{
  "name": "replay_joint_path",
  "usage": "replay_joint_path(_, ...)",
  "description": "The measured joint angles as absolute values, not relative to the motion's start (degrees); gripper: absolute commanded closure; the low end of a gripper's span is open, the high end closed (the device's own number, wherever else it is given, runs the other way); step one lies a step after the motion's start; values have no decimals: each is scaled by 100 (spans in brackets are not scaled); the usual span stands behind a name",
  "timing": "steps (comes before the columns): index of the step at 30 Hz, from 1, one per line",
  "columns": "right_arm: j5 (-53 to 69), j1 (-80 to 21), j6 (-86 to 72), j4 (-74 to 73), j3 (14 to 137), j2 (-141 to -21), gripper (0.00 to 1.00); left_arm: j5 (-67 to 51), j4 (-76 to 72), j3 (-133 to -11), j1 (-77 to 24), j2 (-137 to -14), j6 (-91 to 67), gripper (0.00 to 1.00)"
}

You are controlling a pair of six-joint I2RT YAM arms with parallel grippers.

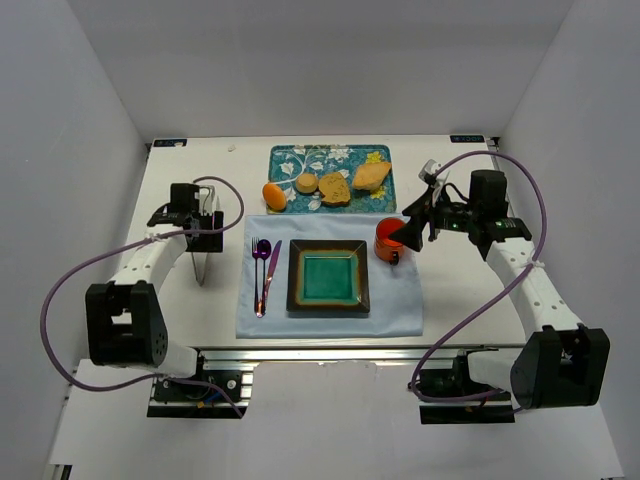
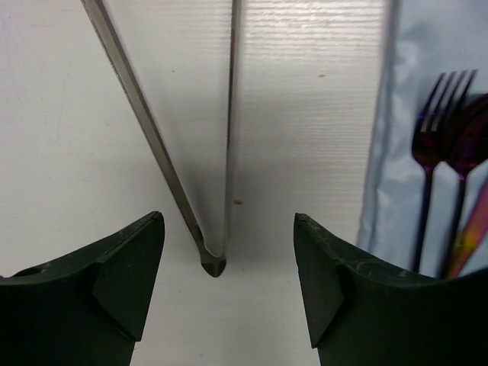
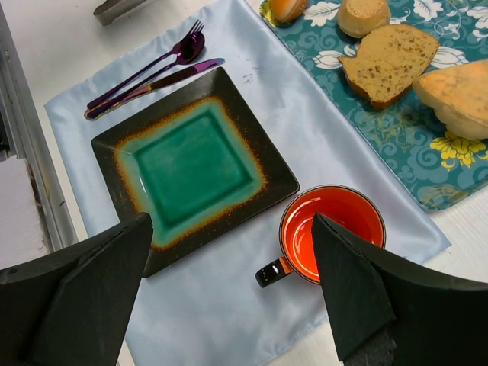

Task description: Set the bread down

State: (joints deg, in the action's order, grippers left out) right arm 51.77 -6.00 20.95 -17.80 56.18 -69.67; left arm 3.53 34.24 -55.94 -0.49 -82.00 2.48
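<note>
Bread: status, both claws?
Left claw open, straddling tongs, not gripping. Right claw open, hanging by mug. Bread slice on tray, untouched; plate bare.

The tongs (image 2: 162,152) read to me as bare brushed metal, grey and dull. The table (image 2: 61,152) under them looks matt white with a faint ribbed grain. The left fingers (image 2: 122,274) are matt black plastic, lightly scuffed, and the right fingers (image 3: 366,297) look the same. The mat (image 3: 320,130) is pale blue cloth with a soft satin sheen. The plate (image 3: 194,164) is glossy glazed ceramic, speckled near the rim. The mug (image 3: 335,229) has a shiny orange glaze. The cutlery (image 3: 145,72) is metal with an iridescent purple finish. The tray (image 3: 396,130) looks smooth and printed. The bread (image 3: 389,57) shows a rough, porous crumb.
</note>
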Motion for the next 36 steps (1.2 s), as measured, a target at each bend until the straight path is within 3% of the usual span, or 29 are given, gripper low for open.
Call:
replay_joint_path(8,5078,-600,2040,-1758,5533,-6949,11,832,3212,-5601,-47,-8982,666,21)
replay_joint_path(25,4941,-574,2108,-1811,5623,-7089,11,690,2648,-5634,443,-9706,471,20)
replay_joint_path(32,4941,-519,2119,-1831,5695,-7144,11,395,2405,-5662,513,-9819,198,25)
replay_joint_path(35,4943,-508,2121,-1839,5730,-7148,11,285,2257,-5660,517,-9870,-34,29)
replay_joint_path(36,4943,-497,2123,-1841,5743,-7150,11,252,2204,-5658,517,-9885,-113,35)
